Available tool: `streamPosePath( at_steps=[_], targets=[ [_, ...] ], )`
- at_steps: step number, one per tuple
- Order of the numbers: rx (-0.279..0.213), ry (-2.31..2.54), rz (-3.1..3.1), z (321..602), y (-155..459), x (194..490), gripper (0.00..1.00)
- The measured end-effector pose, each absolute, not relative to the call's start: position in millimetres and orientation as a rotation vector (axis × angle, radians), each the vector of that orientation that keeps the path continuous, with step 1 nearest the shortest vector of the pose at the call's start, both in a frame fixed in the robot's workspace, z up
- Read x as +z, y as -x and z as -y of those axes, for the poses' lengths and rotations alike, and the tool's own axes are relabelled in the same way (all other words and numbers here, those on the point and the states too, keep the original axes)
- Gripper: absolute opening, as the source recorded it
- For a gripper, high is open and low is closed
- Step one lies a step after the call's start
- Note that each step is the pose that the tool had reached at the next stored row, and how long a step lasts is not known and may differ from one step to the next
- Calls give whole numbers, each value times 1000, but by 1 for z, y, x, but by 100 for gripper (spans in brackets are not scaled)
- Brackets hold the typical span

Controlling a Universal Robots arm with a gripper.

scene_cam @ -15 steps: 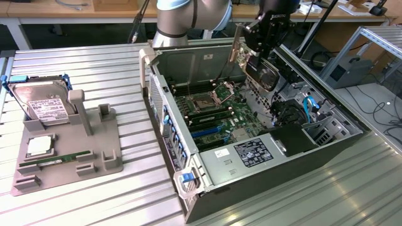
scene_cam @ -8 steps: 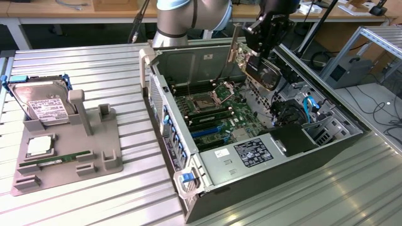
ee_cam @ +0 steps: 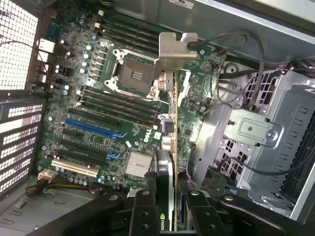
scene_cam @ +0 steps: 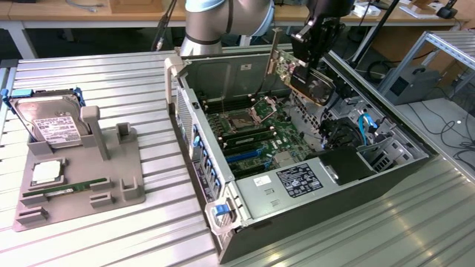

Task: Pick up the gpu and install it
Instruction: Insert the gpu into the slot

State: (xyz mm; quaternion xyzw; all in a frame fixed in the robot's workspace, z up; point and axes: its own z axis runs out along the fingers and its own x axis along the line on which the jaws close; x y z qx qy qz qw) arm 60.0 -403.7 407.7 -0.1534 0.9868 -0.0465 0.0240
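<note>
My gripper (scene_cam: 310,60) hangs over the far end of the open computer case (scene_cam: 222,222), shut on the gpu (scene_cam: 312,86). The card is upright, with its silvery metal bracket (scene_cam: 272,53) pointing toward the case's rear wall. In the wrist view the gpu (ee_cam: 171,147) is edge-on between my two black fingers (ee_cam: 142,211), and its bracket (ee_cam: 174,49) is at the far end. It hovers above the green motherboard (ee_cam: 98,98), not seated in any slot. The blue expansion slots (ee_cam: 91,129) lie off to one side of the card.
On the exterior view's left, a grey holder (scene_cam: 119,189) carries a silver hard drive (scene_cam: 52,125), a green memory stick (scene_cam: 63,189) and a small pale square part (scene_cam: 46,172). Inside the case are a power supply (scene_cam: 297,181), drive cage (scene_cam: 386,150) and cables (scene_cam: 364,125).
</note>
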Motion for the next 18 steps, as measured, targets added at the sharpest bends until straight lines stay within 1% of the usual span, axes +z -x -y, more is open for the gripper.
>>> streamPosePath(
  at_steps=[18],
  targets=[
    [-136, 773, -2983, 404, -60, 407, 27]
  ],
)
